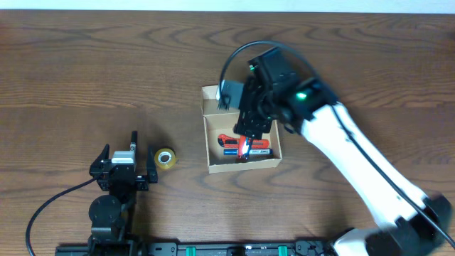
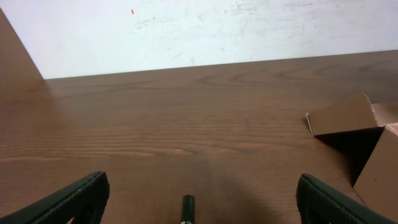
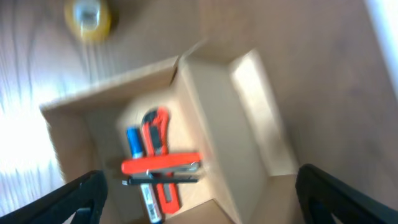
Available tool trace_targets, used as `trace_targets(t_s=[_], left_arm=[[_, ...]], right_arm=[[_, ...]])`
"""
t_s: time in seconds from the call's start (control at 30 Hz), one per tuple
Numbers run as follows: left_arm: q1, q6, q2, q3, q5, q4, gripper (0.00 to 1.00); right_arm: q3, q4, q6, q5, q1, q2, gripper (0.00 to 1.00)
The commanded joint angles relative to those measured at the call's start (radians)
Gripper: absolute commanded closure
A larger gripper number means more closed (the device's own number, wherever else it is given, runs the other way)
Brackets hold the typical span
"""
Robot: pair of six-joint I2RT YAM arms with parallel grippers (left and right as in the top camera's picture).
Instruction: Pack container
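While the right arm (image 1: 355,156) reaches across the dark wood desk (image 1: 71,64), the packing itself looks to be the step in hand. The container (image 1: 245,166) sits a little right of the desk's middle, open side up. Its flap (image 1: 211,99) stands raised along the edge farthest from the arm bases.

In the overhead view its long axis runs left to right with a slight tilt, and the things inside lie roughly along that line. The right tool (image 1: 246,139) hangs directly over the opening. Its wrist view is blurred but shows both fingers (image 3: 81,193) set wide apart with nothing clamped between them.

The left tool (image 1: 121,148) hangs above the desk well left of the container, also spread apart and holding nothing. Inside lie a red cutter (image 3: 163,134) and a blue marker (image 3: 134,146) side by side. A shorter red-and-black piece (image 3: 160,167) lies crosswise on top of them; what it is I cannot tell.

A yellow tape roll (image 1: 165,158) lies on the desk between the left tool and the container. By my reading, the next move calls for lifting the right tool straight up, clear of the cardboard walls. After that, the left tool fetches the marker still on the desk.
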Motion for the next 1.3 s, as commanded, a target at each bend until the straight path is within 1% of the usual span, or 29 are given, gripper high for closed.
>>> trace_targets(t_s=[0.0, 0.17, 0.23, 0.3, 0.33, 0.4, 0.43, 0.47, 0.5, 0.57, 0.63, 0.73, 0.8, 0.93, 1.0, 1.03, 1.17, 1.27], left_arm=[[0.004, -0.008, -0.006, -0.033, -0.017, -0.013, 0.05], [0.004, -0.008, -0.006, -0.033, 0.005, -0.013, 0.05], [0.004, 0.001, -0.006, -0.032, -0.002, 0.028, 0.05], [0.004, -0.045, -0.006, -0.021, 0.029, 0.054, 0.05], [0.004, -0.088, -0.006, -0.009, 0.051, 0.058, 0.05], [0.004, -0.229, -0.005, 0.047, 0.064, -0.032, 0.05], [0.004, -0.311, -0.001, 0.093, 0.064, -0.12, 0.05], [0.003, -0.356, 0.006, 0.135, 0.064, -0.194, 0.05], [0.003, -0.38, 0.02, 0.188, 0.065, -0.281, 0.05], [0.002, -0.377, 0.066, 0.306, 0.064, -0.43, 0.05], [0.002, -0.375, 0.145, 0.436, 0.036, -0.549, 0.05], [0.002, -0.375, 0.306, 0.612, -0.003, -0.665, 0.05], [0.002, -0.375, 0.447, 0.74, -0.002, -0.74, 0.05], [0.002, -0.366, 0.739, 1.011, 0.051, -0.925, 0.05], [0.002, -0.36, 0.843, 1.12, 0.054, -0.996, 0.05], [0.002, -0.353, 0.891, 1.171, 0.061, -1.019, 0.05], [0.002, -0.235, 1.025, 1.3, 0.076, -1.054, 0.05], [0.002, -0.229, 1.105, 1.325, 0.05, -1.062, 0.05]], right_arm=[[0.048, -0.002, 0.235, -0.007, -0.031, -0.121, 0.02], [0.056, -0.008, 0.356, -0.006, -0.124, -0.243, 0.01], [0.056, -0.015, 0.394, 0.018, -0.184, -0.277, 0.01], [0.056, -0.02, 0.457, 0.09, -0.254, -0.3, 0.01], [0.056, -0.022, 0.5, 0.137, -0.29, -0.307, 0.01], [0.056, -0.031, 0.581, 0.208, -0.364, -0.312, 0.01], [0.056, -0.042, 0.599, 0.214, -0.402, -0.311, 0.01], [0.055, -0.051, 0.603, 0.21, -0.436, -0.307, 0.01], [0.055, -0.062, 0.603, 0.209, -0.467, -0.302, 0.01], [0.055, -0.08, 0.602, 0.21, -0.519, -0.288, 0.01], [0.055, -0.09, 0.602, 0.21, -0.561, -0.269, 0.01], [0.054, -0.102, 0.599, 0.21, -0.607, -0.229, 0.01], [0.054, -0.105, 0.599, 0.21, -0.633, -0.202, 0.01], [0.054, -0.102, 0.597, 0.21, -0.685, -0.137, 0.01], [0.054, -0.1, 0.597, 0.21, -0.71, -0.105, 0.01], [0.054, -0.1, 0.597, 0.21, -0.723, -0.089, 0.01], [0.054, -0.101, 0.583, 0.198, -0.754, -0.03, 0.01], [0.054, -0.101, 0.583, 0.171, -0.763, 0.008, 0.01]])
